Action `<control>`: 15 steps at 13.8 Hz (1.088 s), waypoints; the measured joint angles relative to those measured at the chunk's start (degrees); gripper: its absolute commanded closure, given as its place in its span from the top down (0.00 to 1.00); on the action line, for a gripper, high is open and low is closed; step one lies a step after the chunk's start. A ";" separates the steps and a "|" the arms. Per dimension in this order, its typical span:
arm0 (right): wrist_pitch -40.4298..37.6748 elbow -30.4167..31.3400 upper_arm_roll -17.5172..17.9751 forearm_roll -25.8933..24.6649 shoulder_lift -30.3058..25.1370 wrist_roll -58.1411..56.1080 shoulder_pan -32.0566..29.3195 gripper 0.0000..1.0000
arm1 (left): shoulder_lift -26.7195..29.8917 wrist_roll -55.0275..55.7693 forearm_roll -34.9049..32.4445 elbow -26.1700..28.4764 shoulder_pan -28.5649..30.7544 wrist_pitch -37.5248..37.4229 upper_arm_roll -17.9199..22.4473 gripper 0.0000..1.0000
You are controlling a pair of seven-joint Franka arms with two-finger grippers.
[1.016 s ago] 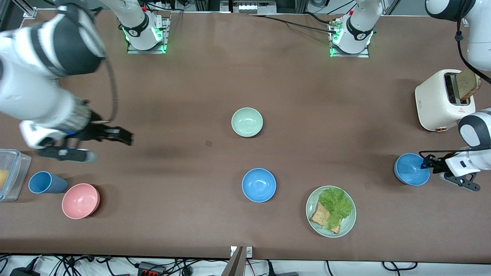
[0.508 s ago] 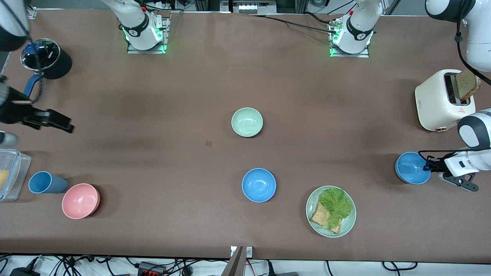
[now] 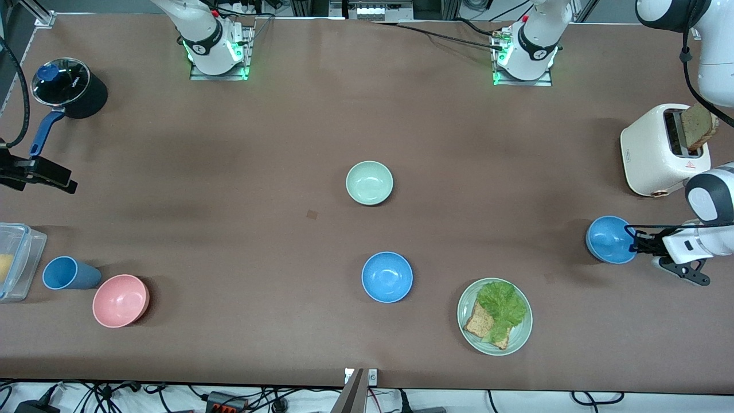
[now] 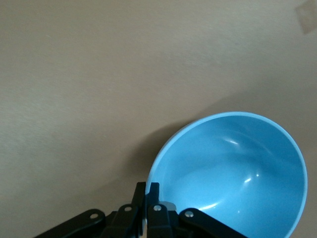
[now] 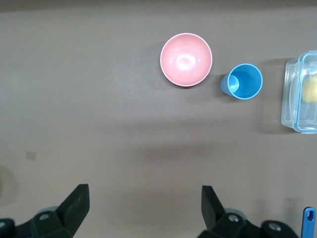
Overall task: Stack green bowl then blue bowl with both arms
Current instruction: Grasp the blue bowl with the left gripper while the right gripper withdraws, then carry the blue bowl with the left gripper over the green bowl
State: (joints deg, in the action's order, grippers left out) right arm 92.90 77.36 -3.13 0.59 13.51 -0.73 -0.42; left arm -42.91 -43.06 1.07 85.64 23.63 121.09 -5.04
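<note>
At the left arm's end, blue bowl (image 3: 609, 240) tilted, left gripper (image 3: 635, 243) pinching its rim.

No text can be read with certainty anywhere. The glass lid of the black pot (image 3: 67, 86), at the right arm's end of the table, carries a short white word, too small to make out. The white toaster (image 3: 659, 150), at the left arm's end, bears a small dark mark low on its side and a red triangular warning sign near its top edge; neither is legible. Each arm base (image 3: 213, 46) shows a small dark logo on its black band, unreadable.
</note>
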 measured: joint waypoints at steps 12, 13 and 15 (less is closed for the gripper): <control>8.41 22.13 0.31 -1.88 -14.06 -0.35 0.53 1.00 | 11.95 44.12 0.19 -0.76 -0.71 -21.64 -28.35 0.00; 8.43 22.13 0.28 -1.88 -14.25 -0.52 0.52 1.00 | 12.12 51.42 0.18 -0.64 -0.95 -21.53 -31.89 0.00; 8.30 22.02 0.33 -1.88 -14.44 -0.78 0.59 1.00 | 12.14 64.33 0.18 -0.08 -3.62 -19.22 -35.70 0.00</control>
State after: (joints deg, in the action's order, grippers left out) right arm 101.20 99.38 -2.81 -1.29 -0.93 -1.51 0.18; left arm -30.77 21.27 1.25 85.55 20.01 101.88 -40.73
